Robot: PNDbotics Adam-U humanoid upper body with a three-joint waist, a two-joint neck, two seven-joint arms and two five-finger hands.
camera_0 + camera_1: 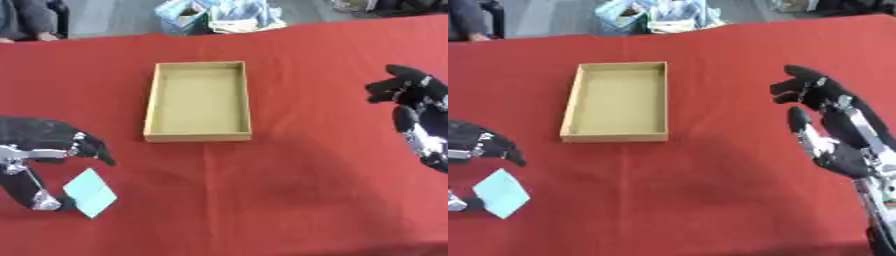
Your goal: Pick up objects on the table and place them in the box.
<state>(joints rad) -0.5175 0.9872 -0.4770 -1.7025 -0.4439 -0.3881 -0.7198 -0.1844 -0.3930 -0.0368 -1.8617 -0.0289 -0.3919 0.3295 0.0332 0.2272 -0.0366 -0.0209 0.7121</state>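
One pale blue card lay near the left front of the red table, beside the thumb and open fingers of the left hand; it looked thin, light and bendable, best pinched by an edge. The wooden box stood empty further back in the middle. At the right, the right hand hovered with relaxed fingers, holding nothing.
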